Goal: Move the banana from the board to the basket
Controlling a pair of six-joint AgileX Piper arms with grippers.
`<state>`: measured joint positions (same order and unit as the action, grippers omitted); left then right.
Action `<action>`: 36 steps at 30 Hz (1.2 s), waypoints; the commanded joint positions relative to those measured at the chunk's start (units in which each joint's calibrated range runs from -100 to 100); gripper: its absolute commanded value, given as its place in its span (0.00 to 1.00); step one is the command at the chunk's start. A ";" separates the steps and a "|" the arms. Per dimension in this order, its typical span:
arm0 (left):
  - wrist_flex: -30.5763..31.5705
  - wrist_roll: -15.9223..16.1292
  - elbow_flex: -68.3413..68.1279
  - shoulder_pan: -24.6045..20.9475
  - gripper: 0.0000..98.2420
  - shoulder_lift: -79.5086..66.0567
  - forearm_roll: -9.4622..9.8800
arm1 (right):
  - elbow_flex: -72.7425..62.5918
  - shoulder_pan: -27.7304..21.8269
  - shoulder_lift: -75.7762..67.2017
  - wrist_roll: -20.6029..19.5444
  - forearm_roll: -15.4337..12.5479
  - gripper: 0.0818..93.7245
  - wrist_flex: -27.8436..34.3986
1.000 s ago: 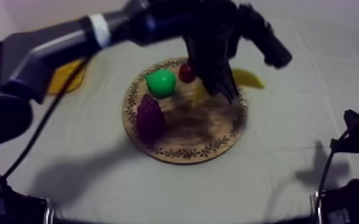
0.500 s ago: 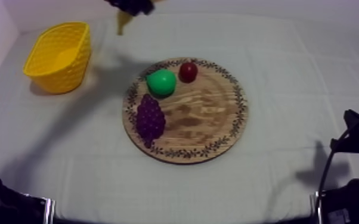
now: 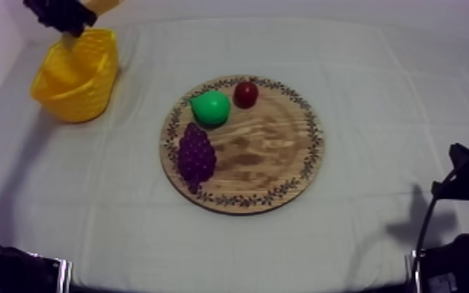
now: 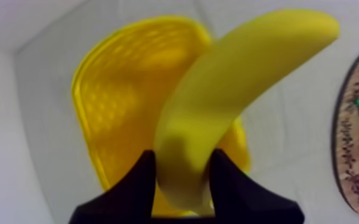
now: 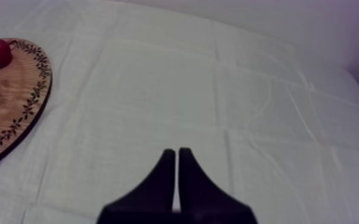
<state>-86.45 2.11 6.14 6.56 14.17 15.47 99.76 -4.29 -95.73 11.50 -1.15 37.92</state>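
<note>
Yellow banana, pinched at one end by the left gripper, hangs above the yellow basket, so I'd centre it over the opening and lower it before letting go.

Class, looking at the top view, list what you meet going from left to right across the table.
Yellow basket → bunch of grapes → small red fruit. The pear is left out: it overlaps the grapes sideways.

Open cloth right of the board — pear, grapes, small red fruit crowd its left half.
</note>
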 commanded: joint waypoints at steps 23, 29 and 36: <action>13.67 -0.49 -2.83 -7.62 0.38 12.10 -3.10 | 0.02 0.00 -0.02 0.00 0.01 0.00 -0.02; 16.09 1.69 -3.83 -8.11 0.52 12.40 -4.42 | 0.02 0.00 -0.02 0.00 0.01 0.00 -0.02; 19.38 2.12 -6.92 -8.17 0.51 10.72 -5.47 | 0.02 0.00 -0.02 0.00 0.01 0.00 -0.02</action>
<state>-67.74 4.39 -0.20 -1.67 25.29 10.04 99.76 -4.29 -95.73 11.50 -1.15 37.92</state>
